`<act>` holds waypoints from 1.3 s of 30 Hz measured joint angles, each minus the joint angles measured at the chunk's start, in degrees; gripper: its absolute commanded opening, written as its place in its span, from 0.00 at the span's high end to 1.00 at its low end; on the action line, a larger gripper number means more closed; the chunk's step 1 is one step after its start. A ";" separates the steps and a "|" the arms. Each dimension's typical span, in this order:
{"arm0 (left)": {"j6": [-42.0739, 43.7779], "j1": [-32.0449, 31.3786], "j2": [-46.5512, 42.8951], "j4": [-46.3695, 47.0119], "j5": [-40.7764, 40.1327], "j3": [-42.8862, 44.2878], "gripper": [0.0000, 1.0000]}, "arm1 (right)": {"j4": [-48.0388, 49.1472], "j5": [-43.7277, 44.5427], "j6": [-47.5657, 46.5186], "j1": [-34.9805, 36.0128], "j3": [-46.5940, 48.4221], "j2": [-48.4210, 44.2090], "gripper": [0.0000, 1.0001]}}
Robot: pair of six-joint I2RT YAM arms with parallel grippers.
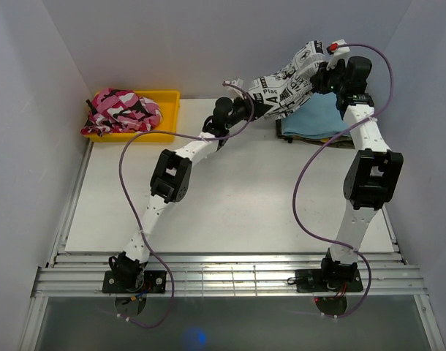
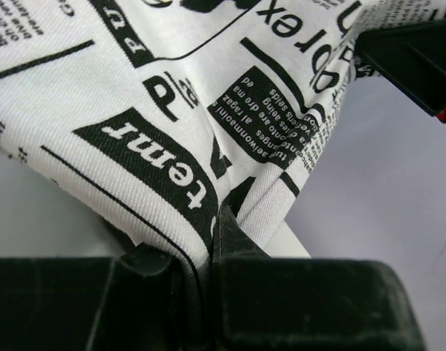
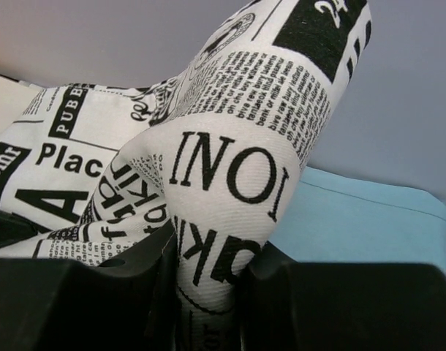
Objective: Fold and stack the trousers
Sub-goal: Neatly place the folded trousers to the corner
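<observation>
The trousers (image 1: 289, 80), white with black newspaper print, hang bunched in the air at the back right, held between both arms. My left gripper (image 1: 261, 102) is shut on their lower left edge; in the left wrist view the cloth (image 2: 150, 110) is pinched between the two black fingers at the gripper (image 2: 205, 256). My right gripper (image 1: 324, 73) is shut on the upper right end; in the right wrist view a rolled fold of the trousers (image 3: 237, 146) is clamped at the gripper (image 3: 208, 278). The trousers hover just above a folded light blue cloth (image 1: 318, 117).
The light blue cloth (image 3: 354, 219) lies on the table's back right corner. A yellow tray (image 1: 168, 99) at the back left holds a pink camouflage garment (image 1: 121, 110). White walls close in on three sides. The white table top (image 1: 230, 197) spreads in front.
</observation>
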 measured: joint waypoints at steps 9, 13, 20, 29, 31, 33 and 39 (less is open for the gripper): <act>3.54 -6.23 9.75 6.84 -3.93 11.63 1.00 | 1.84 -1.62 -0.35 -6.45 -4.31 -3.85 0.92; 6.14 -7.76 13.64 9.20 -6.73 14.16 1.00 | 3.56 -1.97 -1.20 -8.94 -9.01 -3.87 0.92; 8.72 -8.00 16.46 9.86 -8.74 11.56 0.21 | 6.10 -0.55 -0.17 -10.56 -12.87 0.07 0.92; 8.26 -1.55 2.43 11.52 -2.05 -14.34 0.02 | 9.27 2.86 6.58 -14.32 -12.94 3.58 0.92; 8.26 0.17 -3.32 11.52 -0.33 -22.29 0.02 | 10.21 4.09 9.16 -15.74 -13.14 3.58 0.92; 8.26 1.75 -8.28 11.19 1.09 -28.11 0.02 | 10.82 5.51 11.82 -17.27 -13.81 3.58 0.92; 8.50 3.72 -20.79 10.69 5.16 -39.19 0.02 | 8.41 8.35 16.20 -19.71 -16.26 3.58 0.26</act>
